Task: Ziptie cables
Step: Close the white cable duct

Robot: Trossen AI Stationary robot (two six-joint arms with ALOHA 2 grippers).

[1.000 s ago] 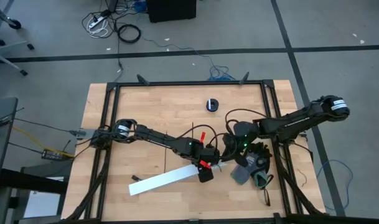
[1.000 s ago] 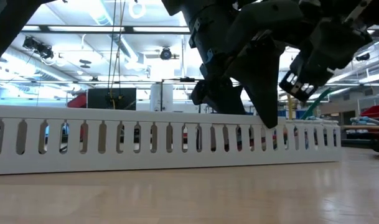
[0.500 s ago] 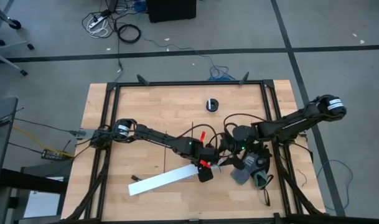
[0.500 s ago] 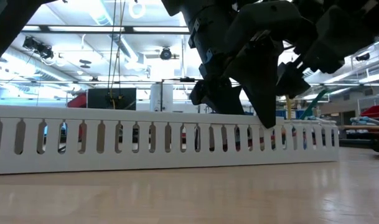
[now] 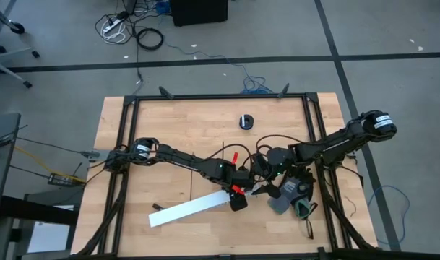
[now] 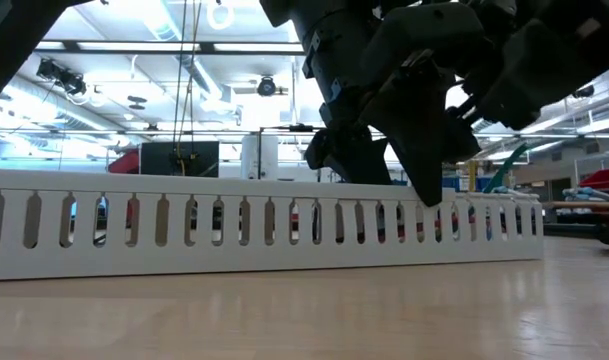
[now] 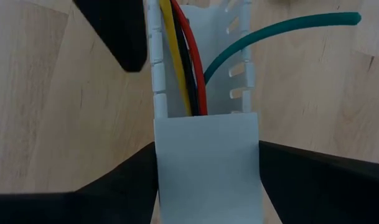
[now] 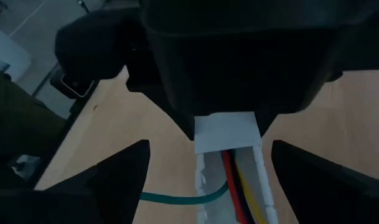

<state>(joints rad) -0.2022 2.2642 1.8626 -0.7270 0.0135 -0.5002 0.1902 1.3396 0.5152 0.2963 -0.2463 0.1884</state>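
A long white slotted channel (image 5: 191, 208) lies slantwise on the wooden table. Cables run inside it: yellow (image 7: 170, 56), black and red (image 7: 195, 62) wires, and a teal one (image 7: 282, 28) leaves through a side slot. My left gripper (image 5: 239, 193) is shut on the channel's right end. My right gripper (image 5: 263, 173) hovers just right of that end, open, one finger on each side of the channel (image 8: 229, 180) without touching it. A thin black strip (image 5: 193, 186) lies flat on the wood beside the channel. My left gripper pinches the channel's right end between its two fingers, one on each outer side wall (image 7: 157, 155), where a plain white cover (image 7: 208, 168) closes the top. The fingers come down from above. The channel stays flat on the table.
A small black round object (image 5: 246, 121) sits toward the far edge. A grey object (image 5: 279, 203) and a teal-rimmed one (image 5: 303, 209) lie under the right arm. A black frame (image 5: 126, 144) borders the table. Bare wood shows at the near left.
My right gripper has gone toward the table's left edge, closing in on my left gripper and the channel's right end, and its fingers now stand wider apart. The channel and my left gripper have kept still.
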